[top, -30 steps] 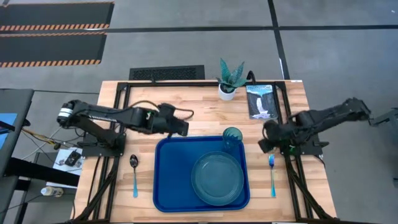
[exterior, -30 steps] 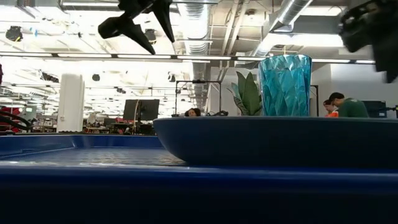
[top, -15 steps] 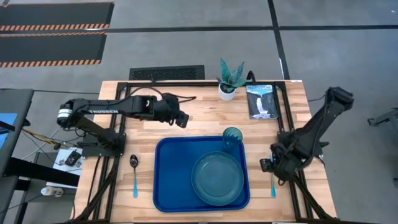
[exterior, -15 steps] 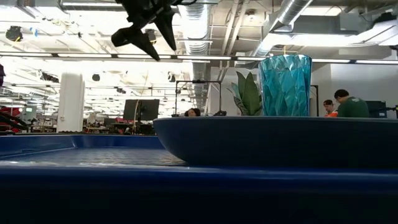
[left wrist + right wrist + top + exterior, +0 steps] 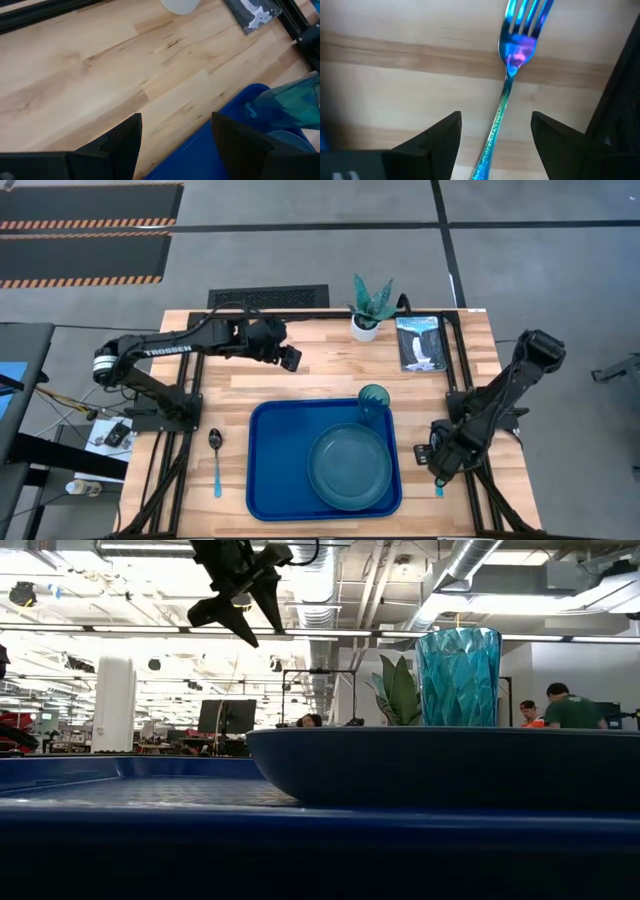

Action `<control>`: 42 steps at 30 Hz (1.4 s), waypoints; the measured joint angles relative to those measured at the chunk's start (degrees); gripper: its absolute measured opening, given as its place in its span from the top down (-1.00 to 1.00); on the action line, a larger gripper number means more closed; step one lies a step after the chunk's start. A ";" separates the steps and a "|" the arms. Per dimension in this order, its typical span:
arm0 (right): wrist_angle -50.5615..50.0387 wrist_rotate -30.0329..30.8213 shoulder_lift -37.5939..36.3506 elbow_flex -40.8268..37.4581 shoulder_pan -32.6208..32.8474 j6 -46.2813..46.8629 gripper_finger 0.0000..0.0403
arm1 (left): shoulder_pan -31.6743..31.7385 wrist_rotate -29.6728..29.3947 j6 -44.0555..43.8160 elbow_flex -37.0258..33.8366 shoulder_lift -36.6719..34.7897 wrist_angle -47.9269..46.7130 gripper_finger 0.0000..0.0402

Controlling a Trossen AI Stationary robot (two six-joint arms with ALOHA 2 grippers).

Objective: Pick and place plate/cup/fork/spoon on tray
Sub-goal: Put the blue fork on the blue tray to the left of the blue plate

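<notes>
Right hand hangs low over the fork by the desk's right edge, its fingers wide apart on each side of the thin handle, most likely so it can close on it and lift it. Left hand waits with fingers open near the desk's back edge, out of the way. Plate and cup already sit in the tray, but the spoon lies by the desk's left edge.
</notes>
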 joint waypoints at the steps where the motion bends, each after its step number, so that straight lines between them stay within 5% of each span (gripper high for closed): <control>1: -0.16 0.00 0.35 0.00 -0.01 0.11 -0.31 | 0.18 -0.02 0.40 0.00 0.00 0.28 -0.11; 16: 5.18 -2.59 9.82 0.24 -0.17 0.94 0.18 | 1.00 0.16 0.59 0.00 0.00 2.61 -0.11; 25: 2.27 -3.01 6.79 0.04 -2.08 0.86 0.91 | 1.00 -0.06 0.88 0.00 0.00 2.61 -0.11; 42: -10.21 7.98 -1.71 5.14 -6.24 -1.20 0.94 | 1.02 -0.37 2.58 0.00 0.00 2.62 -0.11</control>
